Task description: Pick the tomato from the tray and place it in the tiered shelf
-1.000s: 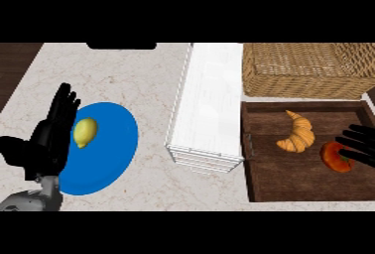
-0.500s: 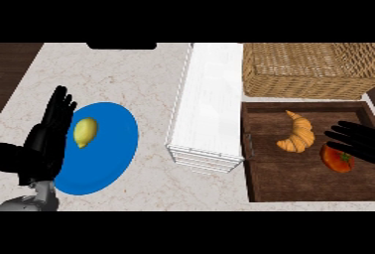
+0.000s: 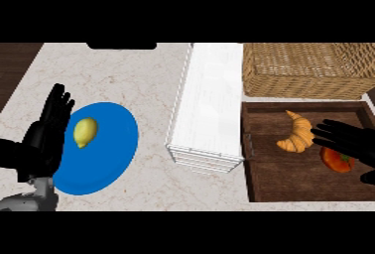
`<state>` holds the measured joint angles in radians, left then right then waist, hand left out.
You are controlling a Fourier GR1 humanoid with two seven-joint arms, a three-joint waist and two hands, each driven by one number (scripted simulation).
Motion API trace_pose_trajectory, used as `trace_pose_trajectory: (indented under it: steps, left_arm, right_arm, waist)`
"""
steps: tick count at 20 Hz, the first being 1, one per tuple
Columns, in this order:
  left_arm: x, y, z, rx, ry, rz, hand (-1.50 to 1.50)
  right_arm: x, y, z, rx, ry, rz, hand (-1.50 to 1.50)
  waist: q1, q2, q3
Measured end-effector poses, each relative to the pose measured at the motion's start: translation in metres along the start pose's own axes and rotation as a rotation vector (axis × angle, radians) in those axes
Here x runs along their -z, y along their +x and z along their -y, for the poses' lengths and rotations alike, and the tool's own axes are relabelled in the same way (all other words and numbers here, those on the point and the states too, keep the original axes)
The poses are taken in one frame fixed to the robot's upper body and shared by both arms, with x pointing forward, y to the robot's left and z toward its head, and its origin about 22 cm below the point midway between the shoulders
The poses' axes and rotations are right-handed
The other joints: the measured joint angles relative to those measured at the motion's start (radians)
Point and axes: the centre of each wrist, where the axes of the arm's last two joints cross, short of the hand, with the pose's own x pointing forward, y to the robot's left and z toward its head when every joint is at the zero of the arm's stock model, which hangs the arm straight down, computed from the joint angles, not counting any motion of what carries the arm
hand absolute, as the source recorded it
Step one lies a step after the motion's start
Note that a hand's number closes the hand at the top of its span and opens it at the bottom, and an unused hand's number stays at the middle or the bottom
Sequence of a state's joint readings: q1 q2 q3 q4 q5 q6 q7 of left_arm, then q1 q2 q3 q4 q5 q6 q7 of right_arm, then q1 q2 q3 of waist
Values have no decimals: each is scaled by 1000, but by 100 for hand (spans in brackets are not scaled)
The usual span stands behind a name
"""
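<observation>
R hand [image 3: 345,142] has slid in from the tray's [image 3: 291,179] right side over the last sec. It now sits right over the tomato [image 3: 336,161], fingers reaching twd the croissant [image 3: 296,139]. Tomato hasn't budged: same spot at the right of the tray, approx half hidden under the hand, red showing below the fingers. Fingers look straight and spread, so hand's open w/ nothing held yet. Can't tell if it's touching the tomato or just above it.

So I'd say the approach is basically done and the grab is next: curl round the tomato w/o nudging the croissant just beside it. Then lift and carry left to the shelf [image 3: 210,110], btwn tray and plate [image 3: 110,163].

L hand [image 3: 44,141] is open by the plate, fingers up, resting, no change.
</observation>
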<state>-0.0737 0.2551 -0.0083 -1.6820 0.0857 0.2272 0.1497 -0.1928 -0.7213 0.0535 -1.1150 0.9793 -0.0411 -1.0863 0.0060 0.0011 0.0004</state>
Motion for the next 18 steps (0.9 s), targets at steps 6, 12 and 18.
trace_pose_trajectory:
  steps: [6,12,18]
  left_arm:
    - [-6,2,2,3,-2,-5,0]
    - [-1,1,7,-2,-9,-7,0]
    - [-2,-4,5,0,-7,-1,0]
  right_arm:
    - [8,2,-8,-4,0,11,-150]
    - [19,-3,-16,-31,62,7,150]
    - [29,-3,-18,-107,14,38,150]
  waist:
    - [-2,-1,0]
    - [-2,-4,-6]
    - [-1,-9,-14]
